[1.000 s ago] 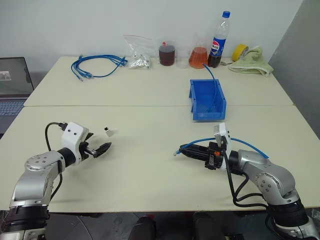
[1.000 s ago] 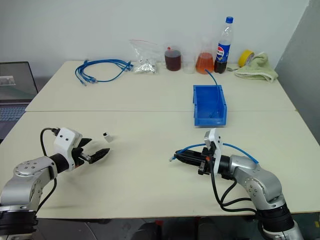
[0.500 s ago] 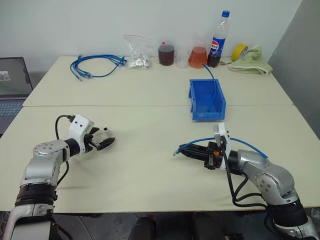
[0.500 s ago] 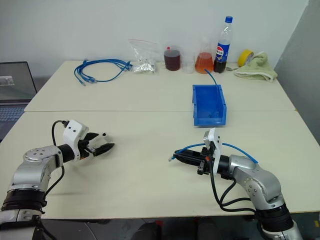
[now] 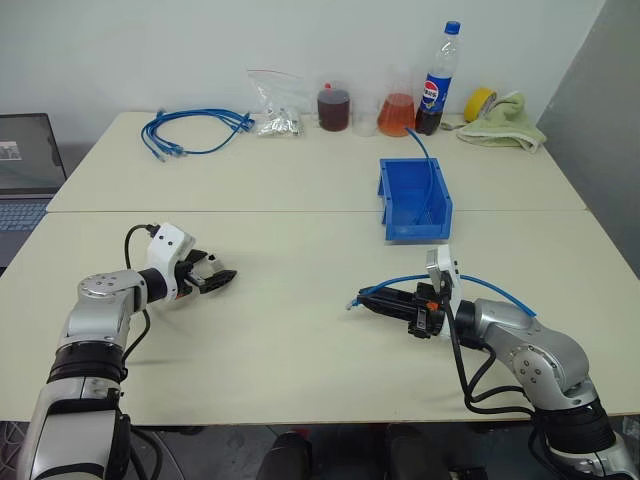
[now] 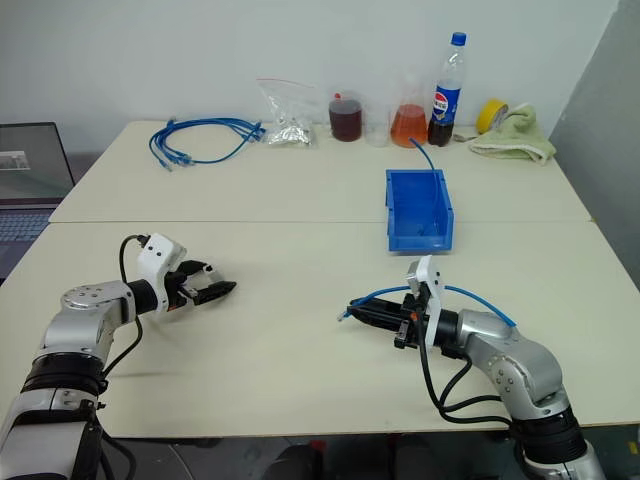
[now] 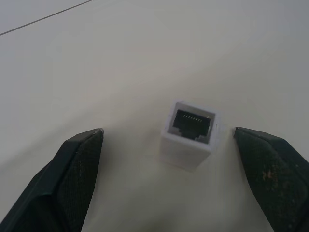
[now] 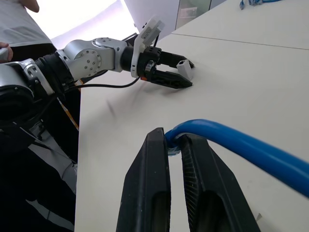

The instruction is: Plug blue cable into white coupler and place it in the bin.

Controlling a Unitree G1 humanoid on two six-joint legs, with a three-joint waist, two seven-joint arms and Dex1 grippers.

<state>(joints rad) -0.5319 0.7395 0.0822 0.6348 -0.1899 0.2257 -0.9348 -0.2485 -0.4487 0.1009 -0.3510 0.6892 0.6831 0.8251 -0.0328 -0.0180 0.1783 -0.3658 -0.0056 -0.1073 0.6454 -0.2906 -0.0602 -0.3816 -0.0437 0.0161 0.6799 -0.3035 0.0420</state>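
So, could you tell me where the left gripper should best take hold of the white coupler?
Probably by its two plain side walls. The white coupler lies on the table between the open fingers of the left gripper, socket facing the gripper, so closing straight in keeps the openings free.

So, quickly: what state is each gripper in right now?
Left gripper: open, coupler between its fingers, not gripped.
Right gripper: shut on the cable.
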